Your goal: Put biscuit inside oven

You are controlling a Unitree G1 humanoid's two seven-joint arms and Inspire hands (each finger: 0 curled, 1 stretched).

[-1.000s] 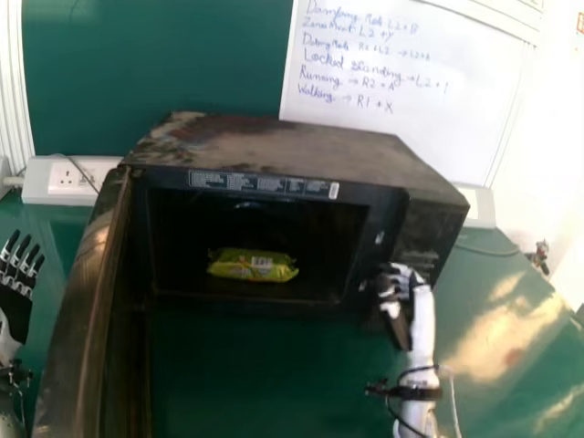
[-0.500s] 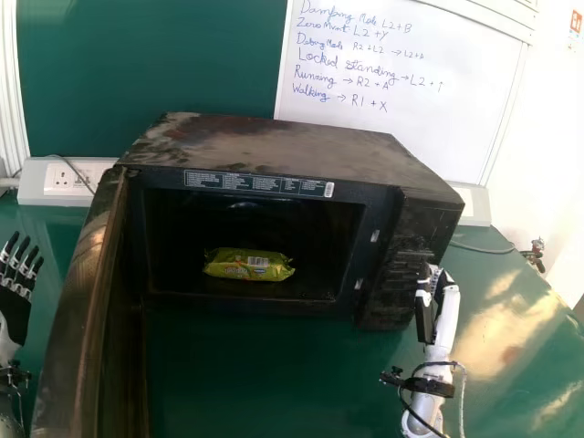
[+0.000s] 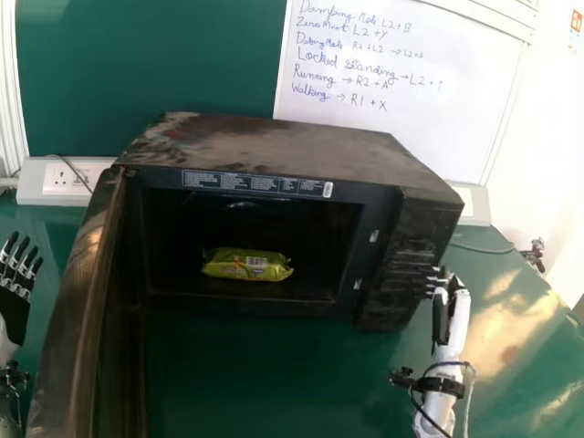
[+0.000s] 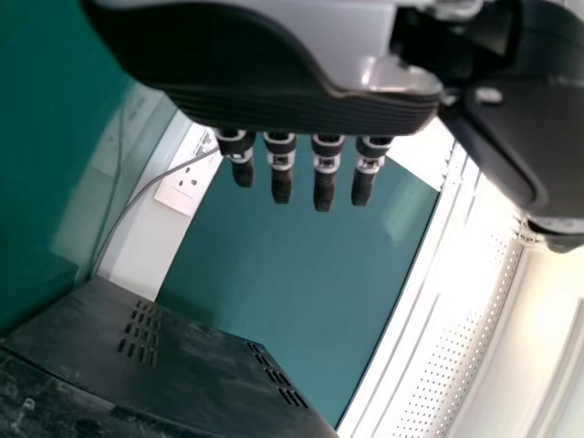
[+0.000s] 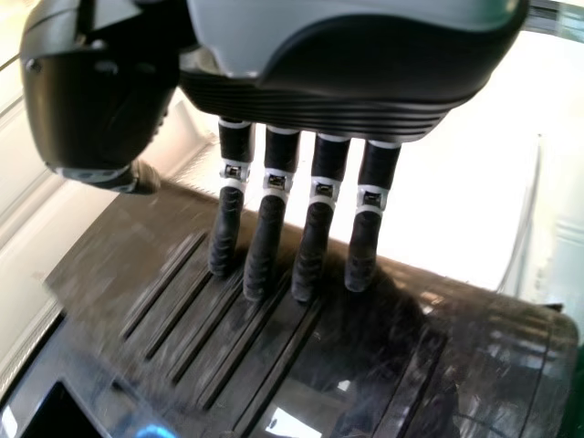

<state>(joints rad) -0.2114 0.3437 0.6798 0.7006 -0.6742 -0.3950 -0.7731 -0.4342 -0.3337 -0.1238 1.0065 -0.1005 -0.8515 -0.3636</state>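
The biscuit packet (image 3: pixel 246 265), yellow-green, lies flat on the floor of the oven (image 3: pixel 301 146), whose door (image 3: pixel 78 319) stands open at the left. My right hand (image 3: pixel 449 306) is just right of the oven's control panel, away from the packet, its fingers extended. In the right wrist view my right hand (image 5: pixel 315 219) has straight fingers in front of the oven's dark ridged panel, with nothing held. My left hand (image 3: pixel 16 297) stays at the left edge beyond the door, open; in the left wrist view the left hand (image 4: pixel 278 100) has straight fingers.
A whiteboard (image 3: pixel 392 91) leans behind the oven. A socket box (image 3: pixel 64 181) stands at the back left, and a cable runs over the green table (image 3: pixel 511 328) at the right. The open door lies between my left hand and the oven's cavity.
My right hand has moved rightward, from the front edge of the cavity to beyond the control panel, and its fingers show straighter. The packet has stayed in the oven; the left hand is still.
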